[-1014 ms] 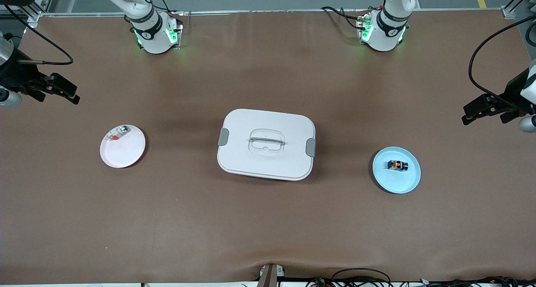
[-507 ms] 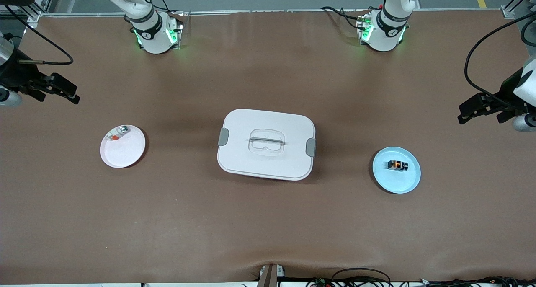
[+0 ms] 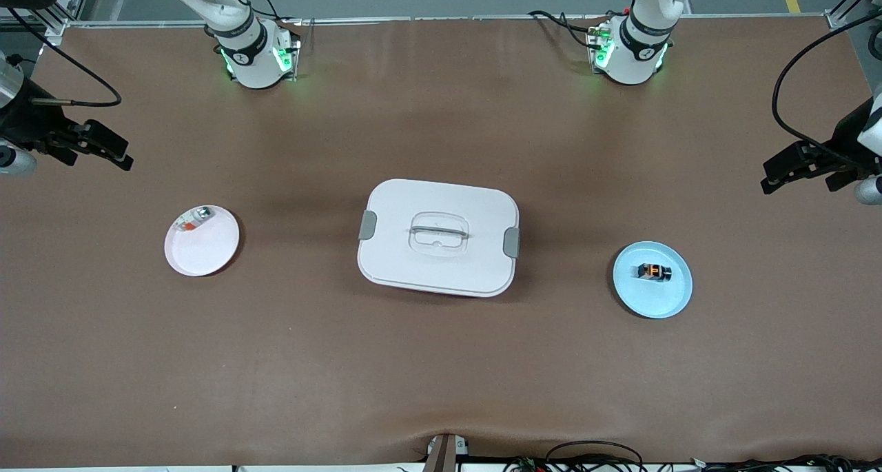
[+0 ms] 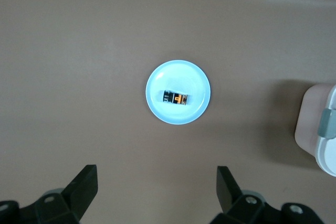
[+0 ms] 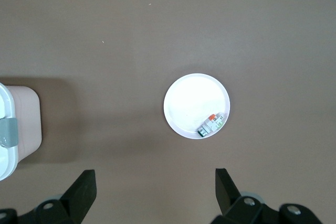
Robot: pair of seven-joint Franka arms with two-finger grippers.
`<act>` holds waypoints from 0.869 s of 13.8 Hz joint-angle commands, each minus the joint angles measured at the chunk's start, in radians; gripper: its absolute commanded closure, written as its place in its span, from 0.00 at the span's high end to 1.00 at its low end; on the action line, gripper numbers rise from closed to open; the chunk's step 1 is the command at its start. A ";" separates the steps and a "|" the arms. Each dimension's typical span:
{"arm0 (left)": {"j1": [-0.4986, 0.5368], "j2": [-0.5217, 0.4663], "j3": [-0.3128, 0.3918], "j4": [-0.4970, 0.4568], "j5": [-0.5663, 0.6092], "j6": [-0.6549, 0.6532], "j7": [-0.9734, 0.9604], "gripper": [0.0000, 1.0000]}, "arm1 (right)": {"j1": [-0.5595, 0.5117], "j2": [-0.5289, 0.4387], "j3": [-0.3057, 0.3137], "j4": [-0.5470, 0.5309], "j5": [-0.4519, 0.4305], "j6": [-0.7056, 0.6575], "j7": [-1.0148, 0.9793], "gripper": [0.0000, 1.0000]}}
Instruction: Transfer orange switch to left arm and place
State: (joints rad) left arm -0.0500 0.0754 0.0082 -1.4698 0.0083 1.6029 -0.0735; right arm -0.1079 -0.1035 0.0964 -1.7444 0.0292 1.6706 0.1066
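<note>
Stock as I read it from my station:

- Surface (image 3: 441, 375): brown, carrying all items.
- Box (image 3: 438, 236): white, lid on, grey latches at both ends, clear handle on top; sits mid-surface, between the two plates and well apart from each.
- Blue plate (image 3: 672, 303): toward the left arm's end of the surface.
- Orange switch (image 3: 654, 272): lying on the blue plate near its centre, untouched; also seen from the left wrist (image 4: 176, 97).
- Pink plate (image 3: 210, 251): toward the right arm's end, holding a small silvery item with red (image 3: 194, 218) at its rim.
- Left gripper (image 3: 799, 169): in the air over bare surface at the left arm's end, jaws spread wide, holding nothing.
- Right gripper (image 3: 93, 147): over bare surface at the right arm's end, jaws spread, holding nothing.
</note>
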 commanded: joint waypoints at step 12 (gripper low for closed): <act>-0.018 0.001 -0.010 -0.003 -0.002 -0.021 -0.022 1.00 | -0.026 -0.030 0.016 -0.024 0.017 -0.009 0.012 1.00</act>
State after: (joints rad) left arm -0.0641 0.0787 -0.0025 -1.4759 0.0080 1.5936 -0.0982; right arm -0.1079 -0.1035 0.0964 -1.7448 0.0300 1.6635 0.1094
